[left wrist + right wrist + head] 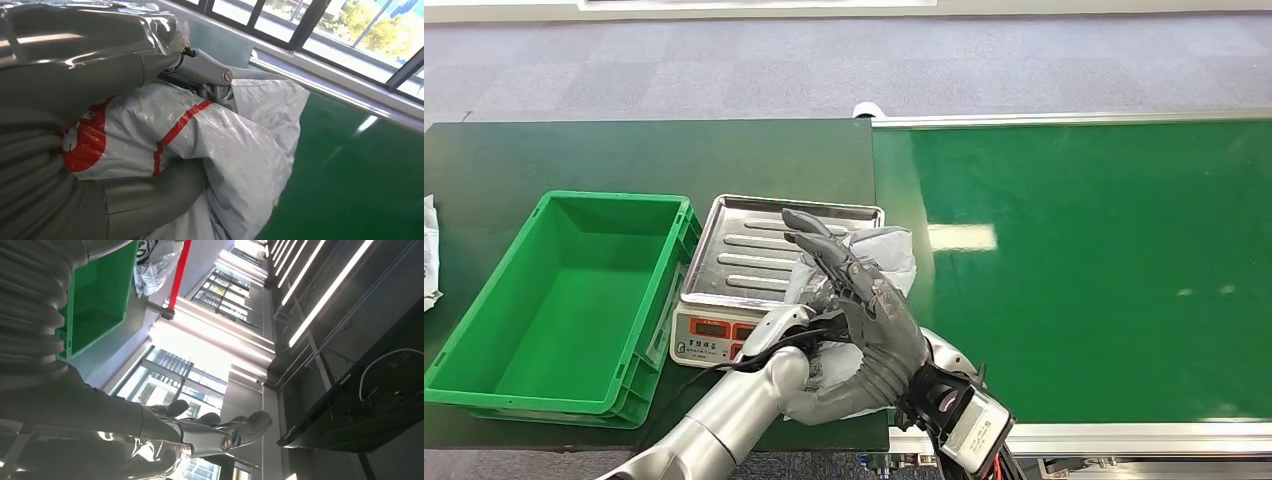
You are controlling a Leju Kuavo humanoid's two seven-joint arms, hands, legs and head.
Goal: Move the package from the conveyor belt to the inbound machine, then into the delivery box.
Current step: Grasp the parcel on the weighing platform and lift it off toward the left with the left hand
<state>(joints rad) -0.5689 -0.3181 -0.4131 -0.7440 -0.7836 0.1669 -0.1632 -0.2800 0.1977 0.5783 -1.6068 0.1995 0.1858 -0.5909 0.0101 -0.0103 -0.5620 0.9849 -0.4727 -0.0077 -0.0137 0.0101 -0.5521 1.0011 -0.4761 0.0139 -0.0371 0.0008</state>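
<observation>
The white-grey plastic package with red markings hangs at the right edge of the scale's metal tray, by the seam with the green conveyor belt. My left hand grips it from the near side, with its thumb pressed into the bag. Over the package is my right hand, its fingers stretched out toward the tray and clear of the plastic. Much of the package is hidden under both hands.
The green delivery crate stands left of the scale on the dark table. The scale's display face looks toward me. Another white bag lies at the table's far left edge.
</observation>
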